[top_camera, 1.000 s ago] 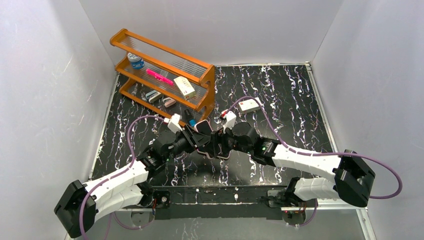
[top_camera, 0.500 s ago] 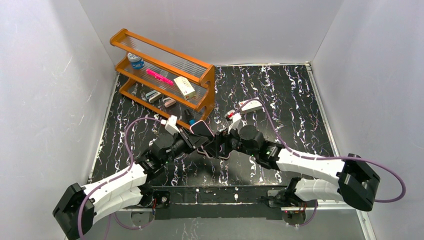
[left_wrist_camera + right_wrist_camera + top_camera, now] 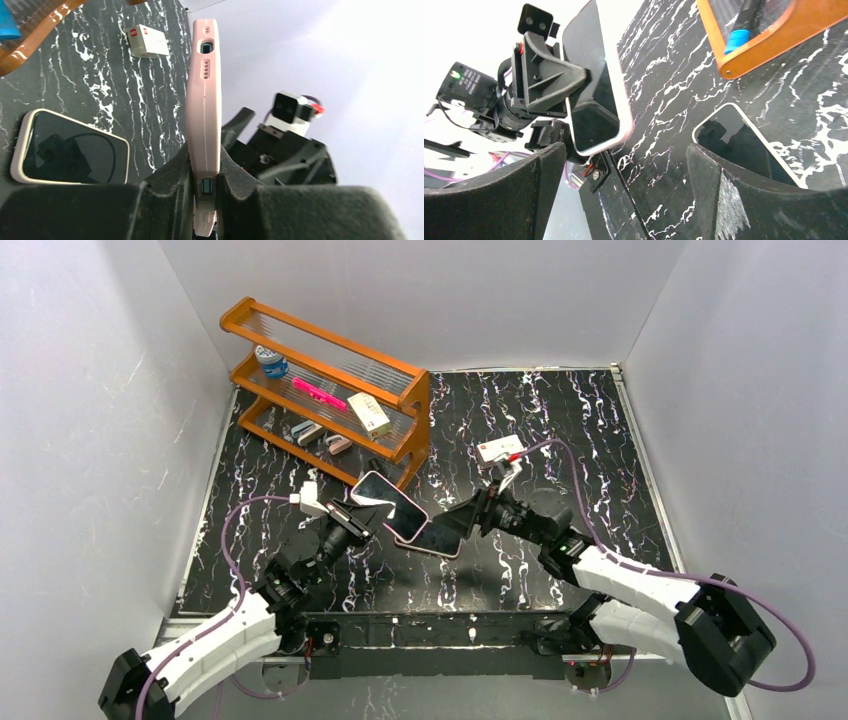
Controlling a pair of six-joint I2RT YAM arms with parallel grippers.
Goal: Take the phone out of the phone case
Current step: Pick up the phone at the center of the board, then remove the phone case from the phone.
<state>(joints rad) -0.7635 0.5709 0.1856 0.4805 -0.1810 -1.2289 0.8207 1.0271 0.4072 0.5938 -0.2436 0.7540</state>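
Observation:
My left gripper (image 3: 365,515) is shut on the phone in its pink case (image 3: 385,500) and holds it tilted above the table. In the left wrist view the case (image 3: 202,100) stands edge-on between my fingers (image 3: 175,175). Another phone (image 3: 440,538), with a dark glossy screen and a pale rim, lies flat on the black marbled table (image 3: 560,430). It also shows in the left wrist view (image 3: 70,150) and the right wrist view (image 3: 744,140). My right gripper (image 3: 468,520) is open high above the table, near the lower right end of the pink case, with its jaws wide apart (image 3: 621,155) and nothing between them.
An orange rack (image 3: 330,380) stands at the back left with a bottle, a pink marker and a box on its shelves. A blue-capped pen (image 3: 736,30) lies in its lowest shelf. A small white box with a red label (image 3: 497,449) lies behind my right gripper. White walls enclose the table.
The two grippers, close together before, have pulled apart. My left gripper drew back left with the pink case. The phone is still in the pink case in my left gripper.

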